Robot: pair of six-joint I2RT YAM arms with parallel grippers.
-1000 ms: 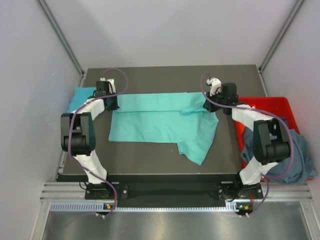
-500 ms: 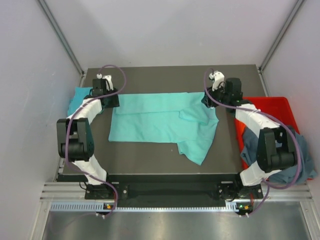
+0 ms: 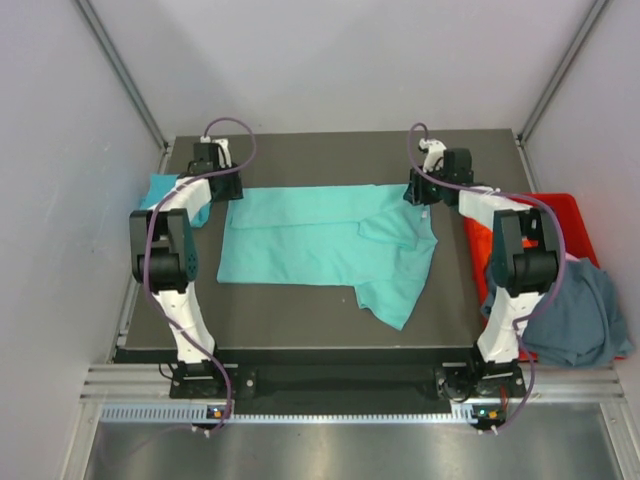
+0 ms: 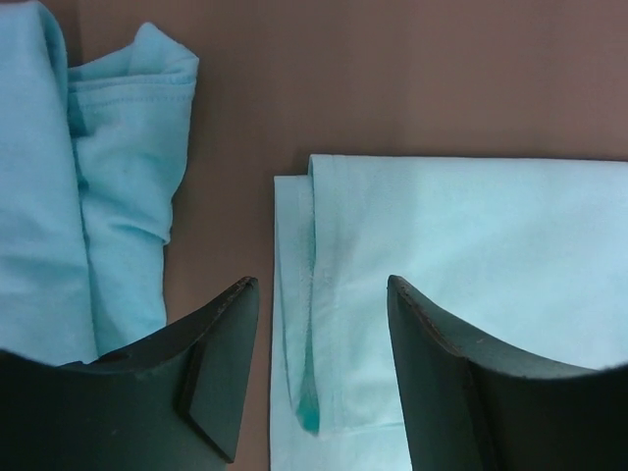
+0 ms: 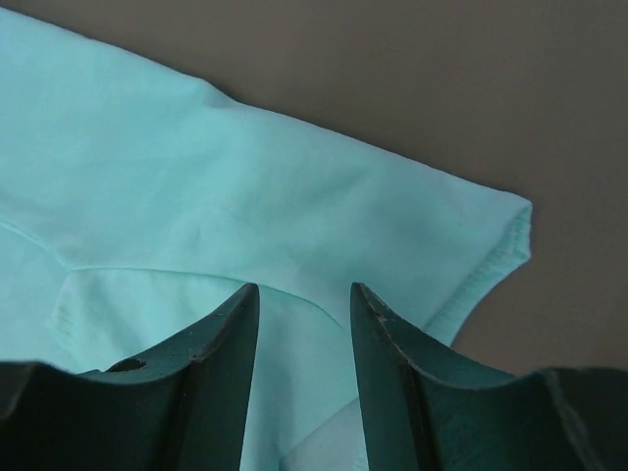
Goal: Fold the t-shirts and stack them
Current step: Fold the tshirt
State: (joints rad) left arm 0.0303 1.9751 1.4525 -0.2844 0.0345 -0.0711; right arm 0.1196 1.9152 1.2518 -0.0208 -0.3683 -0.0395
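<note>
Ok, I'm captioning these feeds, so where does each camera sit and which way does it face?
Top external: fixed above and behind the arms, looking down on the table and mint-teal shirt; both arms show, left gripper and right gripper at its far corners.
Left wrist: on that wrist, looking down past its open fingers at the shirt's corner and the cyan-blue shirt.
Right wrist: on that wrist, looking down past its open fingers at the shirt's edge.
Shared: all three see the mint-teal shirt.

place: robotics lab test cell
walls: plain white panels (image 3: 350, 60), metal corner struts (image 3: 122, 70)
base: aluminium extrusion rail (image 3: 120, 385), two arms (image 3: 160, 260) bolted on
surface: dark matte board (image 3: 330, 155)
cabling: exposed purple cables (image 3: 232, 121) looped along arms
</note>
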